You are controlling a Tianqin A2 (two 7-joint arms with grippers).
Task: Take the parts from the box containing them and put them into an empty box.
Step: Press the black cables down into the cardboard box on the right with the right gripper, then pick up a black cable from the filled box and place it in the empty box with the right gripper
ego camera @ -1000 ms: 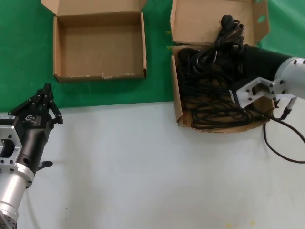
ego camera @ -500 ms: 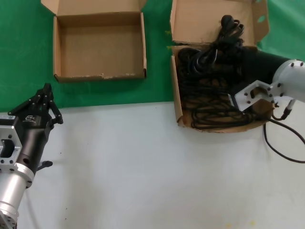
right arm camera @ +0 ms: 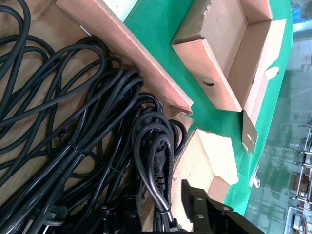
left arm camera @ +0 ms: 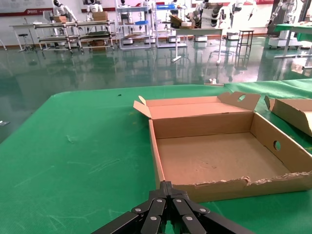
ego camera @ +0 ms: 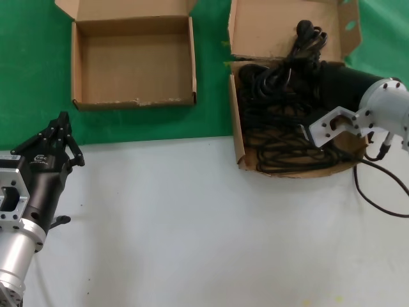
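Black power cords (ego camera: 281, 121) fill the brown cardboard box (ego camera: 238, 137), the empty box (ego camera: 133, 61) is plain brown, on green cloth (ego camera: 25, 77).
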